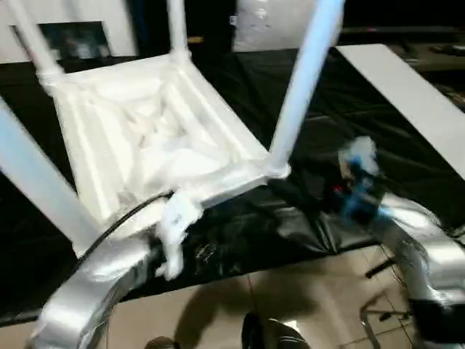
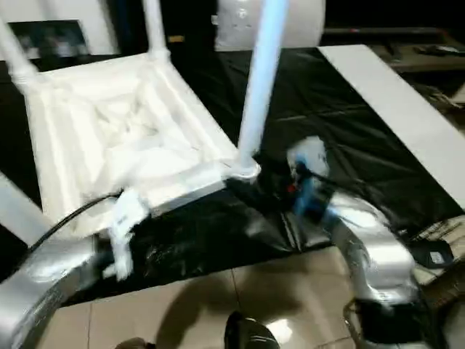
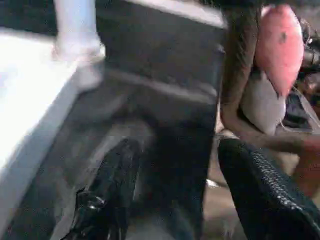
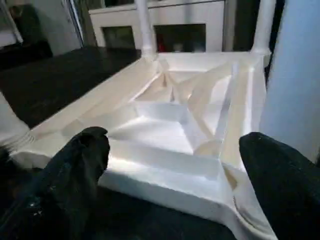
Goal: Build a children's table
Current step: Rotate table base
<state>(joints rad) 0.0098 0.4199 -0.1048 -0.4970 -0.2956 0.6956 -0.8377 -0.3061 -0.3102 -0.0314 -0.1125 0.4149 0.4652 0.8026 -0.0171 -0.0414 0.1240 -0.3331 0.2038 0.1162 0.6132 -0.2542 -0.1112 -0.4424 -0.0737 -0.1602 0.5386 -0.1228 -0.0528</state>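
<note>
The children's table (image 1: 145,138) lies upside down on the black-sheeted work table (image 1: 240,233), ribbed underside up. White tube legs stand in its corner sockets, and the nearest right leg (image 1: 301,87) rises tall. My left gripper (image 3: 185,200) is open at the table's near edge, beside a corner socket (image 3: 80,50), with nothing between its fingers (image 3: 107,195). My right gripper (image 4: 175,185) is open too, just off the near right corner, facing the ribbed underside (image 4: 175,115). It is empty and its fingers (image 4: 75,185) are apart from the rim.
A long white board (image 1: 407,94) lies on the black sheet at the right. The work table's front edge runs just below my grippers, with tiled floor (image 1: 290,291) beneath. A pink rounded object (image 3: 280,45) and cluttered items lie beyond the table in the left wrist view.
</note>
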